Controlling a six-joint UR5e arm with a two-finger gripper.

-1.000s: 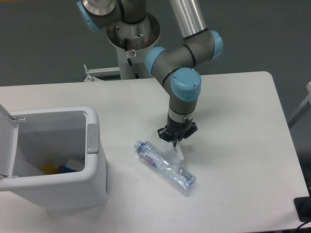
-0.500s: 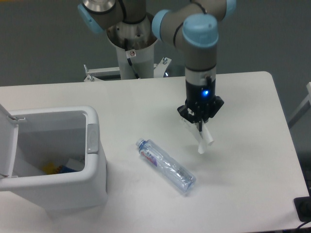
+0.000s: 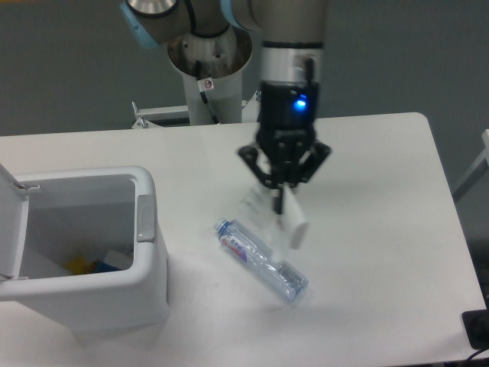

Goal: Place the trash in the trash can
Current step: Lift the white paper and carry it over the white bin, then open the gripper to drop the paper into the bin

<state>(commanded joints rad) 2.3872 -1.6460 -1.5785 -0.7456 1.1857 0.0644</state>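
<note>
The gripper (image 3: 283, 186) is hanging above the table (image 3: 382, 229), its fingers pinched on the top edge of the wrapper (image 3: 293, 224), which is dangling clear of the surface as a pale, blurred strip. The bottle (image 3: 260, 261) is lying on its side on the table just below and left of the wrapper, cap end pointing up-left toward the bin (image 3: 84, 252), not touching it. The bin is sitting at the table's left edge, well apart from the gripper, with its lid (image 3: 11, 222) standing open on the left side and a grey tab (image 3: 145, 219) on the right rim. Some yellow and blue items are showing inside the bin.
</note>
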